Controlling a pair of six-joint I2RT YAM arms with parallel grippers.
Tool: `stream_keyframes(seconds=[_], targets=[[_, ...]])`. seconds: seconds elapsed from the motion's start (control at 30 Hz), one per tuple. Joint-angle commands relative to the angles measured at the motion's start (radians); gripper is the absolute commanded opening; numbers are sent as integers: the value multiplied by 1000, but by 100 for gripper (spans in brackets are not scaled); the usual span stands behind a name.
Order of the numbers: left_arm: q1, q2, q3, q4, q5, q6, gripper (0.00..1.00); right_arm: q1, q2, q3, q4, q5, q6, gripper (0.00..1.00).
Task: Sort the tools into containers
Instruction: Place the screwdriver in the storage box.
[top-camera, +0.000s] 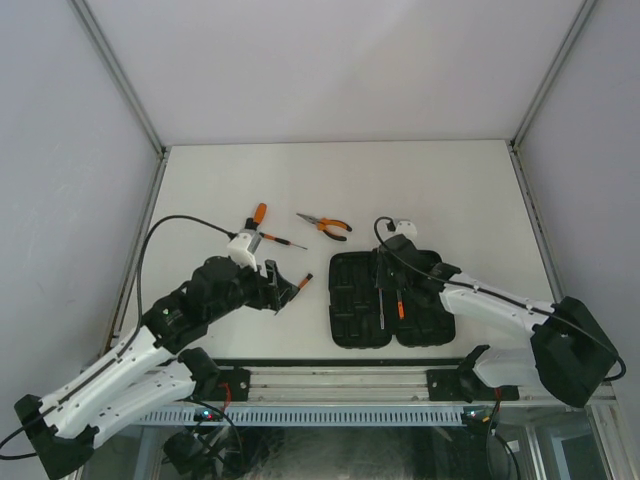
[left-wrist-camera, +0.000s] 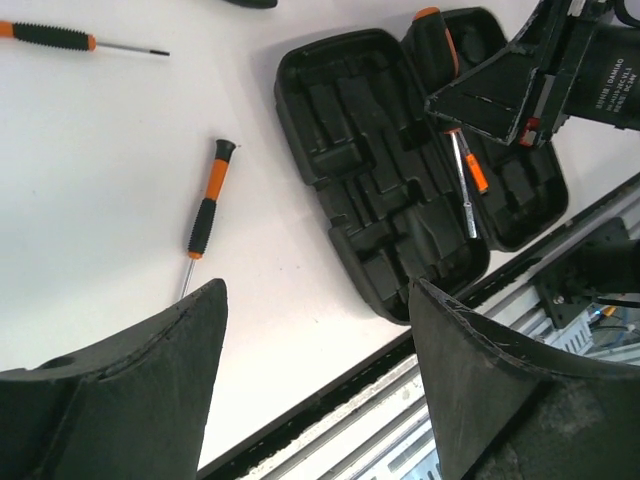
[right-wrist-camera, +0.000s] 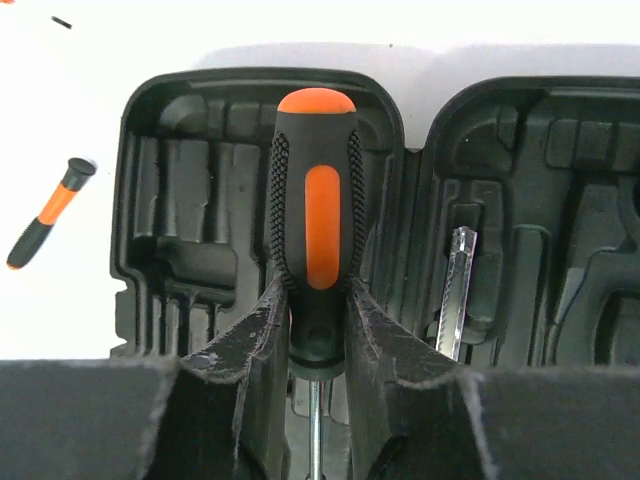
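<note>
Left gripper (left-wrist-camera: 315, 290): jaws wide apart, nothing between them. It hovers above the table (top-camera: 200, 190), with a thin screwdriver (left-wrist-camera: 205, 210) lying just ahead of the left finger. Left arm is folded at the elbow, and its wrist is turned right toward the case (top-camera: 355, 300).

Loose on the table:
- another thin screwdriver (left-wrist-camera: 60, 38), farther back
- pliers (top-camera: 328, 226), beyond the case's far edge

The case lies open flat near the front edge. Left half looks unfilled. Right half holds one slim orange-collared driver (left-wrist-camera: 470, 175), lying in a slot.

Right gripper (right-wrist-camera: 318, 300): narrowed onto the thick screwdriver (right-wrist-camera: 318, 200), pads clamped on the black lower end of the handle. The butt points away from the wrist and the shaft runs back between the fingers. The tool hangs over the case near the hinge line. Whether it touches the moulding I cannot tell.

Right arm reaches from its base leftward across the right half, wrist at the far end of the case.

Judgement: the step in hand is seating the thick screwdriver.
- Match the handle to the widest recess first.
- Square the shaft to the slot's long axis before lowering.
- Descend slowly and keep clear of the driver already stowed.
- Release only once the handle is bedded, otherwise it may roll onto a rib.
</note>
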Motion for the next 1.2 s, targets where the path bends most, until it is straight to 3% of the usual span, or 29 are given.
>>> stream_keyframes(seconds=[0.0, 0.33, 0.63, 1.0, 1.17], targets=[[15, 26, -8, 21, -28, 30, 77, -9, 51, 32, 46, -21, 7, 1], [31, 28, -8, 21, -35, 21, 77, -36, 168, 78, 52, -36, -19, 6], [31, 24, -21, 17, -26, 10, 77, -46, 240, 128, 9, -11, -3, 25], [31, 25, -34, 21, -27, 1, 77, -25, 184, 143, -63, 16, 12, 43], [31, 27, -43, 29, -34, -5, 77, -14, 114, 158, -101, 31, 1, 45]])
